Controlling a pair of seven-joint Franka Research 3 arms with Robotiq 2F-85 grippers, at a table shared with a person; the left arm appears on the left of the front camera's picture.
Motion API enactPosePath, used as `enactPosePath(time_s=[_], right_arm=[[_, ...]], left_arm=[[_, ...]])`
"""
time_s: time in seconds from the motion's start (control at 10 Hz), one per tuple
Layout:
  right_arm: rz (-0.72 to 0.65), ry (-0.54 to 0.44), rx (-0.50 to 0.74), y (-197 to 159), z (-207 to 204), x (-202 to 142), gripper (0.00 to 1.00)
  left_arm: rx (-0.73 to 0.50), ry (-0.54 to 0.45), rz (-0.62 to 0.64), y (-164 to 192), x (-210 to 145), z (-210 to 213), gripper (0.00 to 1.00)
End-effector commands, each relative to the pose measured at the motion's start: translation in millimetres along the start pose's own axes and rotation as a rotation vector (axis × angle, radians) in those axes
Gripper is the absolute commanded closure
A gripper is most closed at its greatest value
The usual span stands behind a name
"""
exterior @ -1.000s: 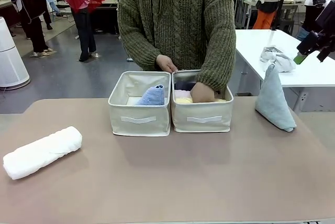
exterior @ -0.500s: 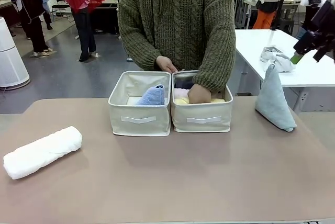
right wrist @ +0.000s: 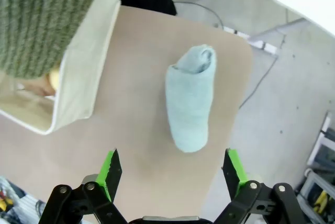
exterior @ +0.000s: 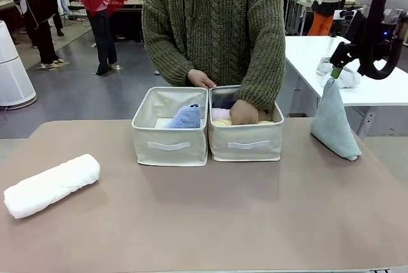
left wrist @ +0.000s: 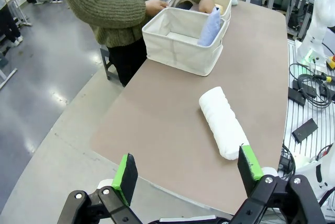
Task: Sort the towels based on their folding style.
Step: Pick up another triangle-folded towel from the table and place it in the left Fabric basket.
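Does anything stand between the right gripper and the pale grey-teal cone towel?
Nothing visible does. The right gripper, jaws open, looks straight down at the pale grey-teal cone towel. The cream fabric box stands apart from the towel, off to one side.

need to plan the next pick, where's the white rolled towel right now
In the front view the white rolled towel lies on its side on the table at its near left, well apart from the left cream box.
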State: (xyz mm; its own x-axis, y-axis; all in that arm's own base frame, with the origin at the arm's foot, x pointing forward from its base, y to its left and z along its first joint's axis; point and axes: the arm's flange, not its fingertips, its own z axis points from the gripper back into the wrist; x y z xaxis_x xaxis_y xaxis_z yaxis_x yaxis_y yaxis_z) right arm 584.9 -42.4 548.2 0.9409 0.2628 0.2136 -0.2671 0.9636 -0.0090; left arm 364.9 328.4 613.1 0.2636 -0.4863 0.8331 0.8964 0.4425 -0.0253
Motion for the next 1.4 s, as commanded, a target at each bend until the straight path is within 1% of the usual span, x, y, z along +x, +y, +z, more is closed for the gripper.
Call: enactPosePath(time_s=[0.0,0.1,0.2,0.4,0.6,0.8,1.0,1.3], right_arm=[[-0.016,0.059,-0.067,-4.3,-5.4,19.6,0.00],[-0.016,0.084,-0.073,-5.7,-14.3,27.0,0.00],[0.006,0.101,-0.037,-6.5,-21.8,33.6,0.00],[-0.001,0.129,0.011,-12.2,-39.2,45.8,0.00],[-0.019,0.151,0.022,-23.4,-56.6,55.5,0.00],[-0.037,0.144,0.028,-33.7,-69.7,63.2,0.00],[-0.034,0.139,0.063,-39.5,-83.1,70.8,0.00],[-0.035,0.143,0.090,-43.1,-95.6,77.9,0.00]], left_arm=[[0.005,-0.007,-0.017,-0.7,-0.6,1.8,0.00],[0.005,-0.007,-0.017,-0.7,-0.6,1.8,0.00],[0.005,-0.007,-0.017,-0.7,-0.6,1.8,0.00],[0.005,-0.007,-0.017,-0.7,-0.6,1.8,0.00],[0.005,-0.007,-0.017,-0.7,-0.6,1.8,0.00],[0.005,-0.007,-0.017,-0.7,-0.6,1.8,0.00],[0.005,-0.007,-0.017,-0.7,-0.6,1.8,0.00],[0.005,-0.007,-0.017,-0.7,-0.6,1.8,0.00]])
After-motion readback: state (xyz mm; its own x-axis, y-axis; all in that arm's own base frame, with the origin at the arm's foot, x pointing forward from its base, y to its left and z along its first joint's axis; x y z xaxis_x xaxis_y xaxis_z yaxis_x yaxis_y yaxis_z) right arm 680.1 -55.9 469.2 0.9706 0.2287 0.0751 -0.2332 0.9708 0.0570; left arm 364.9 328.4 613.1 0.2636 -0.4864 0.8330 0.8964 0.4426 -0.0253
